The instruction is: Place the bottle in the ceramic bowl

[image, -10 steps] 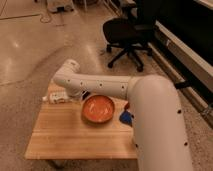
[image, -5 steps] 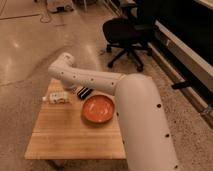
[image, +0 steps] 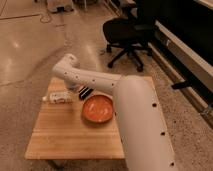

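Observation:
The bottle is whitish with a pale label and lies on its side at the back left of the wooden table. The ceramic bowl is orange-brown and glossy. It stands to the right of the bottle and looks empty. My white arm reaches from the lower right over the bowl's far rim and bends down at its far end. My gripper shows as a dark part just below that bend, between the bottle and the bowl, low over the table.
A black office chair stands on the shiny floor behind the table. A dark cabinet front runs along the right. My thick arm segment covers the table's right side.
The thick part of my arm has swung left across the table's right side. The far bend has shifted slightly. The bottle and bowl have stayed in place.

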`<state>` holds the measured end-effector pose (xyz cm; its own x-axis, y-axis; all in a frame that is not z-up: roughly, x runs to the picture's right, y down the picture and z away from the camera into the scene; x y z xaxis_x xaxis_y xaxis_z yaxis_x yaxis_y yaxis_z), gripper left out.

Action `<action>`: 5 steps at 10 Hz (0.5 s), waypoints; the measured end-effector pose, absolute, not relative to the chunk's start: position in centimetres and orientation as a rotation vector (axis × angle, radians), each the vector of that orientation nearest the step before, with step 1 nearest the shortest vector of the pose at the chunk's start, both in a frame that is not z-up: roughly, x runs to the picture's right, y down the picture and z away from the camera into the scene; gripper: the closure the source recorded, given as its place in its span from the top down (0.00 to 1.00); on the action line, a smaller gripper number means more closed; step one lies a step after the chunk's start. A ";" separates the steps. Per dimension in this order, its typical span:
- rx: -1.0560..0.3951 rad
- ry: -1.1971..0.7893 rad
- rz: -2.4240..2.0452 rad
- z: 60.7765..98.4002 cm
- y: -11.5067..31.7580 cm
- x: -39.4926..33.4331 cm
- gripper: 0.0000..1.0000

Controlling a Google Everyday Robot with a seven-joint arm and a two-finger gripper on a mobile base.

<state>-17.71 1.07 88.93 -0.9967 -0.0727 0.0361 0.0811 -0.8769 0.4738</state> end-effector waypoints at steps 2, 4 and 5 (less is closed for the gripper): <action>-0.022 -0.754 -2.997 90.1 0.9 -18.9 0.69; -0.019 -0.759 -3.031 91.1 1.6 -21.2 0.69; -0.021 -0.765 -3.070 92.3 1.7 -23.2 0.69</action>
